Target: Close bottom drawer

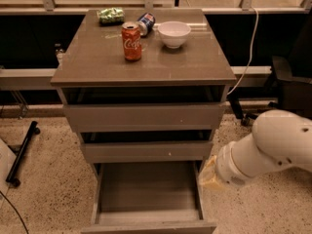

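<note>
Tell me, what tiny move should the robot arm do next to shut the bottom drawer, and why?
Probably bring the gripper down and toward the camera, round to the front of the bottom drawer. The drawer is pulled far out, and the gripper hangs beside its right wall, where no push would close it. From the front, a push could slide it in.

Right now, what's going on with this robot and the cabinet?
The bottom drawer stands pulled far out, not yet closed. The robot's gripper sits low at the drawer's right side; whether it touches is unclear. On the cabinet top stand a cola can and a white bowl.
</note>
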Robot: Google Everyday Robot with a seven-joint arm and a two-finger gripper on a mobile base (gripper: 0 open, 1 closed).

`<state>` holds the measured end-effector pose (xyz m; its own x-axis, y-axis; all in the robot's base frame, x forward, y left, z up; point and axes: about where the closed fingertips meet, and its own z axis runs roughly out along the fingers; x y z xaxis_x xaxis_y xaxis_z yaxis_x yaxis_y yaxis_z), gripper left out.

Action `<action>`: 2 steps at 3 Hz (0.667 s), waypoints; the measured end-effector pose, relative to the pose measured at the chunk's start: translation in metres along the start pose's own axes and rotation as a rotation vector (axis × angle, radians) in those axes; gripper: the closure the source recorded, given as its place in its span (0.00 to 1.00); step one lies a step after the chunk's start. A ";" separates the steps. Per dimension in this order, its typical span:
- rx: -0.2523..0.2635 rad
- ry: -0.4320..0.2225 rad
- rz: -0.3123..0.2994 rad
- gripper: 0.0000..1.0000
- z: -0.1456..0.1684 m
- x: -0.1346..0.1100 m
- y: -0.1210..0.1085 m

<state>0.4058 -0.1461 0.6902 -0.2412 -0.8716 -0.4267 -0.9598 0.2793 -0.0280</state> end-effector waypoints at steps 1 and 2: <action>0.003 -0.062 0.041 1.00 0.037 0.025 0.002; 0.009 -0.070 0.044 1.00 0.041 0.028 -0.001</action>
<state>0.4057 -0.1541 0.6408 -0.2725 -0.8280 -0.4901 -0.9471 0.3207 -0.0152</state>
